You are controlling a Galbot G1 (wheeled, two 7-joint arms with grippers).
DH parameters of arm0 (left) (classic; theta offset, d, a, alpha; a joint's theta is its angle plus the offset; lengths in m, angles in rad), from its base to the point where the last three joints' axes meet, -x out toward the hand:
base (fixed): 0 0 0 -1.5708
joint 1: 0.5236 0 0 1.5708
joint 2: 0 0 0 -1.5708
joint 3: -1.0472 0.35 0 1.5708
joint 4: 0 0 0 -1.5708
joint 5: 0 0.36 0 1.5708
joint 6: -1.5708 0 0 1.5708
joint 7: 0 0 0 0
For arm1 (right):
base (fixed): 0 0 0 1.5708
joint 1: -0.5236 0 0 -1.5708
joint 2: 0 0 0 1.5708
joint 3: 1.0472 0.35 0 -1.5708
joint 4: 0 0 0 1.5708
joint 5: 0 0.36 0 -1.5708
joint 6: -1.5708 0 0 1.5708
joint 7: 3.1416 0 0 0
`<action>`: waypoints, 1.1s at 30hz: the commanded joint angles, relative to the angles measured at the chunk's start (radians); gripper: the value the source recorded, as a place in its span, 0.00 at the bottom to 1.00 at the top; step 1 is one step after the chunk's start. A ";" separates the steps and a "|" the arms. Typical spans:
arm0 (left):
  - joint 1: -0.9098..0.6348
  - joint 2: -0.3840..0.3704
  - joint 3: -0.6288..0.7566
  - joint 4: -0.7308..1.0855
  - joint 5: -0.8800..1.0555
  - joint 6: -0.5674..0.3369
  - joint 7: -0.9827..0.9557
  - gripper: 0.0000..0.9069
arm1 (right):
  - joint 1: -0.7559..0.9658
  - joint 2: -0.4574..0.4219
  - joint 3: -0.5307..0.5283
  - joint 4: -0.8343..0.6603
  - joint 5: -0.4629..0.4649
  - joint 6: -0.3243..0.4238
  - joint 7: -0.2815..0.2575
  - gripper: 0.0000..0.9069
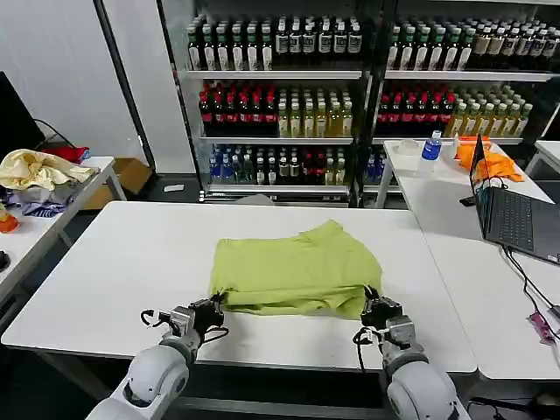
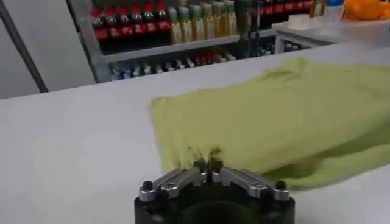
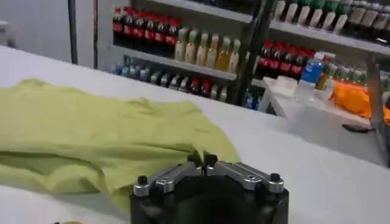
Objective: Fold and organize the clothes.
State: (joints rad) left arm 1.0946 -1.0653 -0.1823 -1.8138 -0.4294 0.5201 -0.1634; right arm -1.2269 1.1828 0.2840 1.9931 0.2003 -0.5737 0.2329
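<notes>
The lime-green T-shirt (image 1: 293, 267) lies in the middle of the white table (image 1: 114, 271), already doubled over into a wide, flat shape. The left gripper (image 1: 213, 307) is pinched tight on the shirt's near left corner, and the right gripper (image 1: 370, 302) is pinched tight on the near right corner. In the left wrist view the left gripper (image 2: 208, 164) has its tips closed together on a little bunch of the green cloth (image 2: 280, 115), and in the right wrist view the right gripper (image 3: 202, 161) bites the edge of the shirt (image 3: 91, 131) the same way. The step now looks like laying the held edge down at the near edge of the shirt and letting it go. To do it well, both arms should lower together and stay level, so the cloth does not twist or sag in the middle. They should keep the edge stretched, then lay it down straight along the near edge. There are no boxes or baskets near the shirt.
</notes>
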 commanded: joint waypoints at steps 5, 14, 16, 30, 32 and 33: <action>0.015 0.010 -0.018 -0.023 -0.001 -0.026 0.005 1.00 | 0.001 0.029 0.004 -0.014 -0.026 0.012 -0.002 1.00; 0.123 0.017 -0.081 -0.059 -0.017 -0.042 -0.013 1.00 | -0.142 0.030 0.128 0.098 -0.012 0.045 -0.004 1.00; 0.119 0.016 -0.081 -0.044 -0.029 -0.041 -0.014 1.00 | -0.156 0.032 0.162 0.097 0.002 0.041 0.003 1.00; 0.055 -0.019 -0.043 0.035 -0.049 -0.033 -0.028 0.16 | -0.082 0.052 0.152 -0.067 0.068 -0.004 0.037 0.00; 0.052 -0.019 -0.041 0.040 -0.048 -0.038 -0.029 0.01 | -0.074 0.055 0.131 -0.083 0.071 0.000 0.035 0.00; 0.051 -0.018 -0.041 0.043 -0.048 -0.040 -0.030 0.01 | -0.072 0.056 0.124 -0.084 0.071 0.000 0.034 0.00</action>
State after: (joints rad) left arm 1.1525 -1.0775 -0.2240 -1.8015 -0.4725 0.4853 -0.1876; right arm -1.3116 1.2361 0.4181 1.9686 0.2547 -0.5669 0.2599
